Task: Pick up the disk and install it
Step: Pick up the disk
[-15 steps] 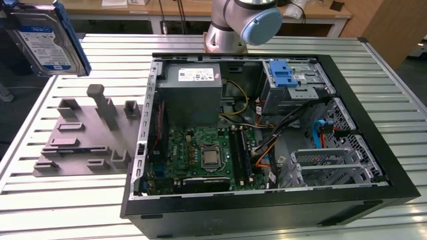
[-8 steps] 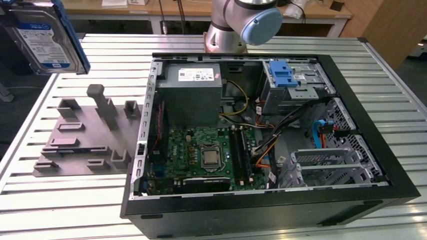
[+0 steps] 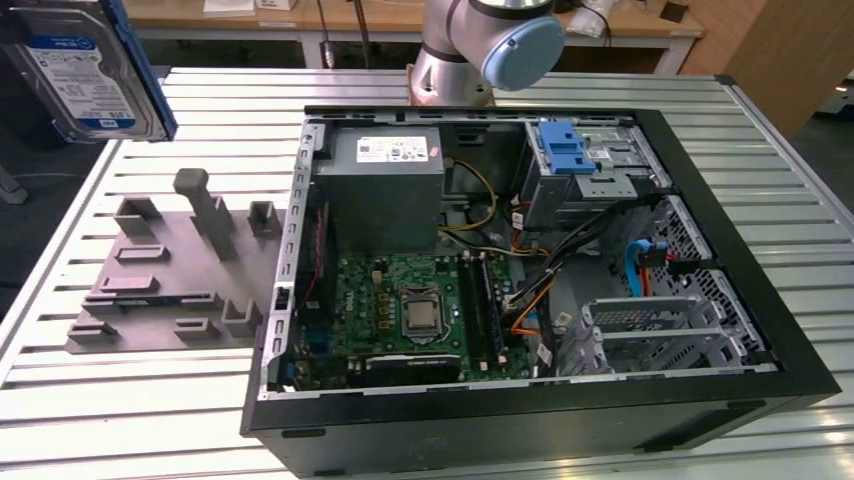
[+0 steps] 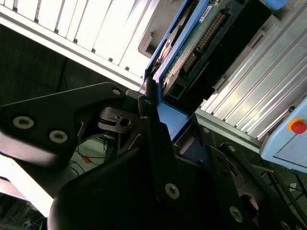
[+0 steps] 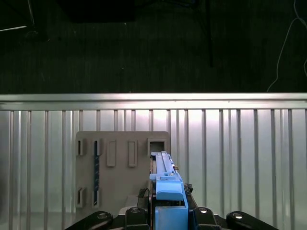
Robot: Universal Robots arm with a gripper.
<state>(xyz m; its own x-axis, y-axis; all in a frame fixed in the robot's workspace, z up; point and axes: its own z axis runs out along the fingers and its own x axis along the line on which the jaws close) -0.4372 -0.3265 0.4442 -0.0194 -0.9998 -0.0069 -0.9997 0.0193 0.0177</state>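
The disk (image 3: 87,70), a silver drive with a white-and-blue label and a blue rail frame, hangs high in the air at the exterior view's far left, above the table's edge. In the first wrist view it stands edge-on (image 5: 165,179) between the black fingers of my gripper (image 5: 167,203), which is shut on it. The second wrist view shows the same grip from the side: the gripper (image 4: 156,117) clamps the blue rail, and the disk's connector edge and circuit board (image 4: 194,48) stick out beyond the fingers.
An open computer case (image 3: 787,340) lies on the slatted metal table (image 3: 134,400), with a drive cage and blue latch (image 3: 567,150) at its back. A grey fixture plate (image 3: 160,290) with slots sits beside the case and shows below the disk (image 5: 122,143). The arm's base (image 3: 487,40) stands behind the case.
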